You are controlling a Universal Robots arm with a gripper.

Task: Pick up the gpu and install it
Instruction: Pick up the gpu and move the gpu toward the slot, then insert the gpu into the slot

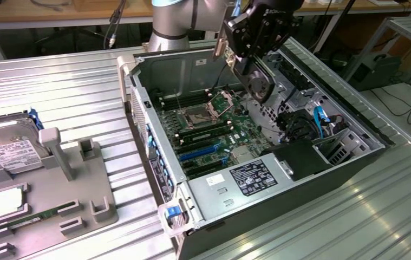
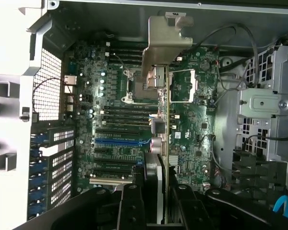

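We see the gpu (image 1: 258, 82), gripped in the end effector (image 1: 252, 57), above the motherboard (image 1: 203, 132) inside the open case (image 1: 299, 203), with the hard drive (image 1: 8, 150) on a rack (image 1: 68, 187) well apart at the exterior view's left.

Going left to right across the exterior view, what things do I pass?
First the hard drive, then the gray parts holder, the graphics card, and the blue cable.

Robotics lab, ribbed metal bench (image 1: 68, 92), opened computer case (image 1: 278, 216), wooden desks (image 1: 17, 12)
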